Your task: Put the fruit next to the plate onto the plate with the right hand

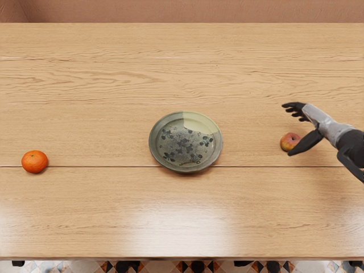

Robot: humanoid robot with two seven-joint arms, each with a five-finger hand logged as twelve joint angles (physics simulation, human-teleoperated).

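Right of the plate (185,142) on the worktop (170,216), the right hand (314,120) sits just beside the reddish fruit (289,141), fingers (294,106) spread apart; an orange (34,161) lies far left.

A big wooden tabletop (170,68) fills almost the whole view. It is light brown, with wavy grain and long lines running from side to side. A soft bright patch of light (176,224) shines on the near part. Behind the far edge is a plain pinkish-brown wall (187,10). Below the near edge peeks a floor (170,267) with small coloured tiles, and some dark shapes (128,265) stand on it.
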